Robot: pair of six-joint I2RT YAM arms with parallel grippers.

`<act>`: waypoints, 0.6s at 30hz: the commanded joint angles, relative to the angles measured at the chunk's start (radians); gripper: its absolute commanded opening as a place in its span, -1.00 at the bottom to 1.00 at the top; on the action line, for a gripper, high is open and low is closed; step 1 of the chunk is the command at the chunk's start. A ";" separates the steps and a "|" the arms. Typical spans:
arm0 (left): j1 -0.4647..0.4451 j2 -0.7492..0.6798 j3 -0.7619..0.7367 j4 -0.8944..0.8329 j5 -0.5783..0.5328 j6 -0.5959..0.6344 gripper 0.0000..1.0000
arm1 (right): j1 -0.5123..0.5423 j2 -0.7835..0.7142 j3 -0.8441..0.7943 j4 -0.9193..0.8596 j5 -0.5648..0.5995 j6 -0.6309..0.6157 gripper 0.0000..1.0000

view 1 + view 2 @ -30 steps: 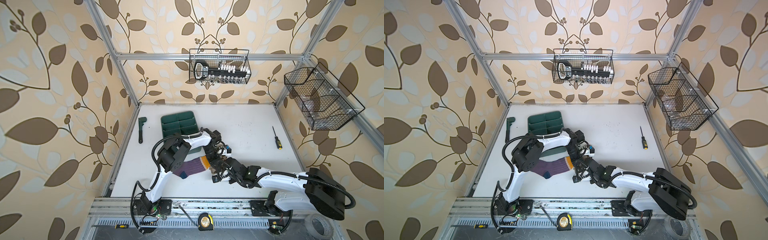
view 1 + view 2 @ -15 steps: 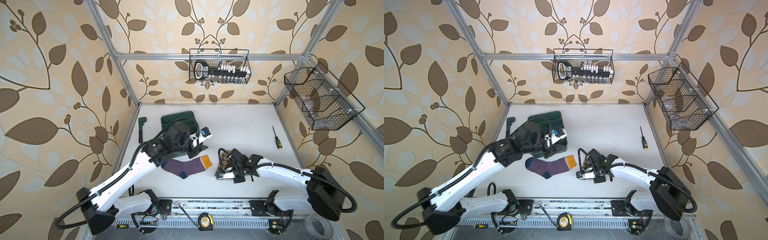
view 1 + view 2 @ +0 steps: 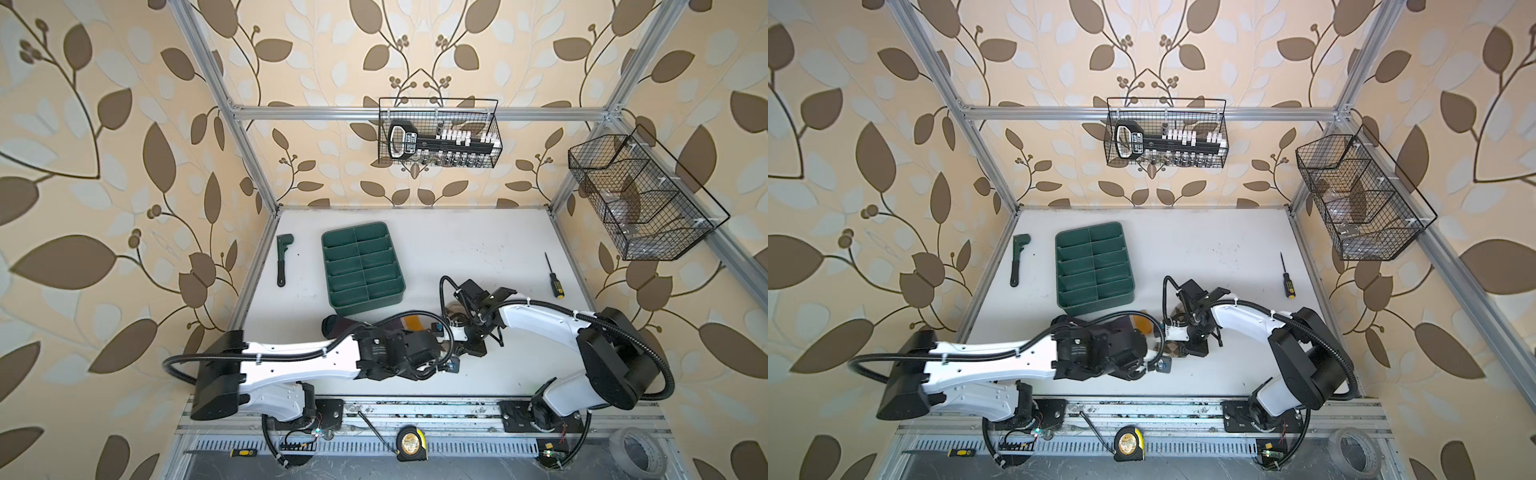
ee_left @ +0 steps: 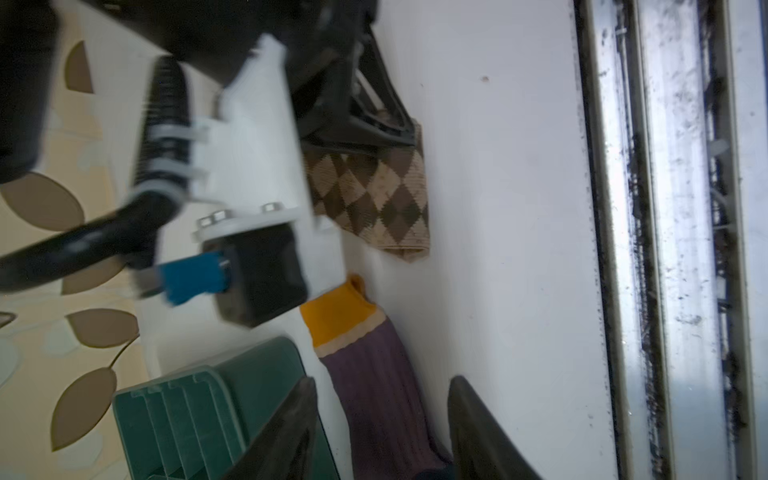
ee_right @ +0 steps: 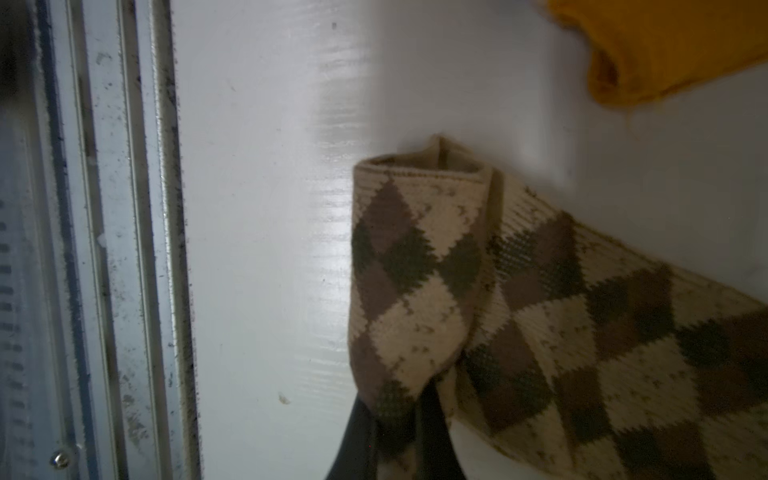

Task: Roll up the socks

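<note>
Just in front of the green tray (image 3: 370, 301), the purple sock (image 4: 374, 374) with a yellow top lies flat, below the spread fingers of the left gripper (image 4: 382, 386). A little farther from the tray, the right gripper (image 5: 399, 424) pinches the folded end of the tan diamond sock (image 5: 540, 311).

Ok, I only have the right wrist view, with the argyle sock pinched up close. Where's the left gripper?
Observer: The left gripper is open, jaws apart with the purple sock between them.
Operator: Is that sock rolled?
Observer: No, what shows lies flat, its yellow cuff toward the argyle sock.
Operator: Anything near it?
Observer: A green tray, close behind it in both top views.
</note>
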 commanded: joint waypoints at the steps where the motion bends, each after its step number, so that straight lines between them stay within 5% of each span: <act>1: -0.021 0.130 0.021 0.094 -0.072 0.001 0.04 | -0.021 0.052 -0.018 -0.036 0.023 0.013 -1.00; 8: -0.020 0.316 0.058 0.278 -0.071 -0.044 0.06 | -0.023 0.071 -0.026 -0.006 -0.009 0.017 -1.00; 18: -0.019 0.416 0.020 0.517 -0.252 -0.025 0.01 | -0.027 0.057 -0.042 0.013 -0.047 0.016 -1.00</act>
